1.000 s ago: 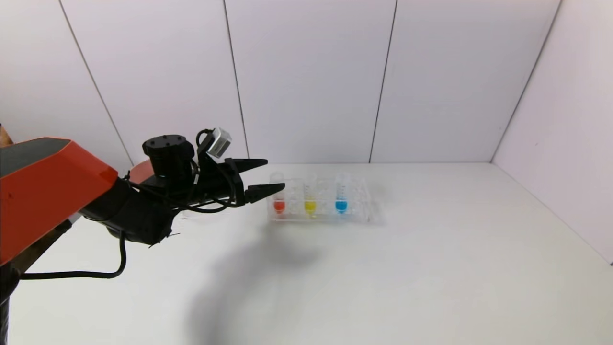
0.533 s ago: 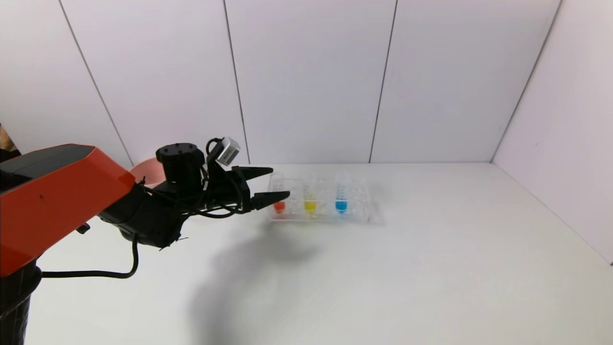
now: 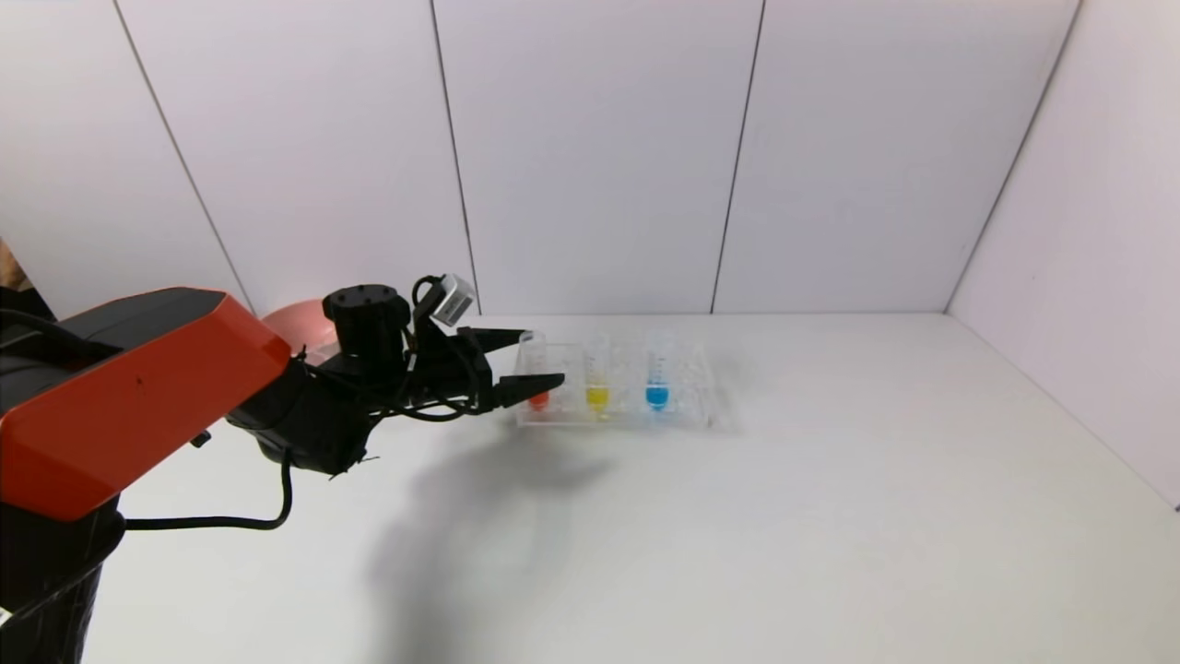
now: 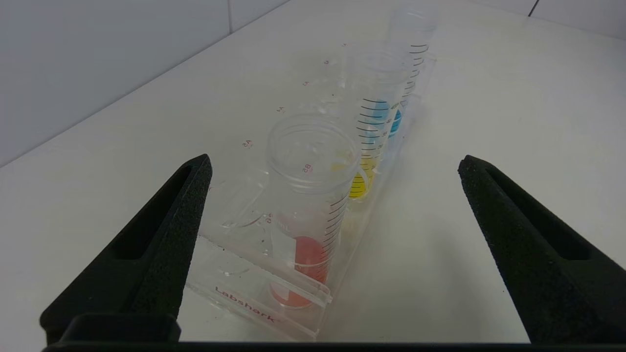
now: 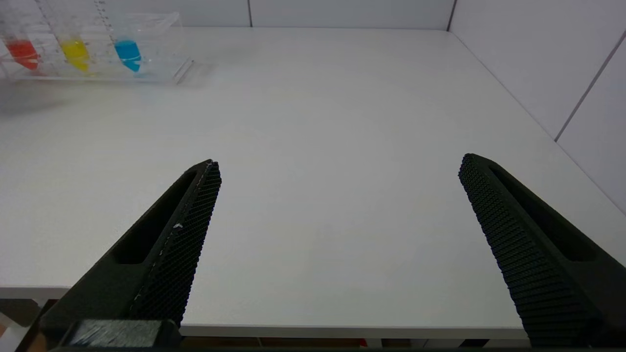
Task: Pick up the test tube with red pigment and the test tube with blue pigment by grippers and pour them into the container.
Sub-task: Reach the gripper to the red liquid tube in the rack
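The test tube with red pigment (image 3: 537, 399) (image 4: 308, 244) stands upright at the left end of a clear rack (image 3: 693, 408) (image 4: 242, 296). The test tube with blue pigment (image 3: 656, 396) (image 5: 127, 51) stands third in the same row. My left gripper (image 3: 543, 357) (image 4: 335, 160) is open, reaching in from the left at the height of the red tube's upper part. The tube lies between the fingertips, nearer one finger, with neither touching it. My right gripper (image 5: 337, 164) hangs open over the table's near edge, holding nothing. The container, a pink bowl, is partly in view behind my left arm.
A tube with yellow liquid (image 3: 597, 397) (image 4: 359, 185) stands between the red and blue ones. The pink bowl (image 3: 297, 326) shows partly behind my left arm at the back left. White walls close the table at the back and right.
My left gripper has moved right and slightly down towards the rack, so its open fingers now reach the red tube. The tubes and rack have not moved.
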You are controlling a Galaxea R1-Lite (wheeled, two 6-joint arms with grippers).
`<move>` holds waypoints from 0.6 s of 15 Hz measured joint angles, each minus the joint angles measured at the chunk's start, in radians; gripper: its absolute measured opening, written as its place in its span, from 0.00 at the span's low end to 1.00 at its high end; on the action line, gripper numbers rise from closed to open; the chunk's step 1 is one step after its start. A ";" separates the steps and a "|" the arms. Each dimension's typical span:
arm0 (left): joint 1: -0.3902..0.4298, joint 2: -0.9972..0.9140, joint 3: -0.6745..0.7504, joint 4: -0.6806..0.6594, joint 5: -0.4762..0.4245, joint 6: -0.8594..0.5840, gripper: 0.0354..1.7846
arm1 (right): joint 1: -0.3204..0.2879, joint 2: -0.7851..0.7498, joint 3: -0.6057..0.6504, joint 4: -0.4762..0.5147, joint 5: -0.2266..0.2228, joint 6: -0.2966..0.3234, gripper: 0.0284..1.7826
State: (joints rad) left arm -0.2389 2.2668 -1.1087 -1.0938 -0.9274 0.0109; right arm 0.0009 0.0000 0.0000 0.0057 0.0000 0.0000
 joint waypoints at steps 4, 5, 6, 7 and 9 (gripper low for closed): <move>-0.002 0.017 -0.014 0.004 0.000 0.000 0.98 | 0.000 0.000 0.000 0.000 0.000 0.000 1.00; -0.002 0.023 -0.022 0.004 0.000 0.000 0.96 | 0.000 0.000 0.000 0.000 0.000 0.000 1.00; -0.002 0.027 -0.026 0.004 0.000 0.000 0.92 | 0.000 0.000 0.000 0.000 0.000 0.000 1.00; -0.003 0.030 -0.030 0.004 0.000 0.000 0.87 | 0.000 0.000 0.000 0.000 0.000 0.000 1.00; -0.004 0.035 -0.035 0.004 0.000 0.000 0.72 | 0.000 0.000 0.000 0.000 0.000 0.000 1.00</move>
State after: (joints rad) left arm -0.2428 2.3019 -1.1438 -1.0900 -0.9274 0.0104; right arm 0.0013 0.0000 0.0000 0.0062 0.0000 0.0000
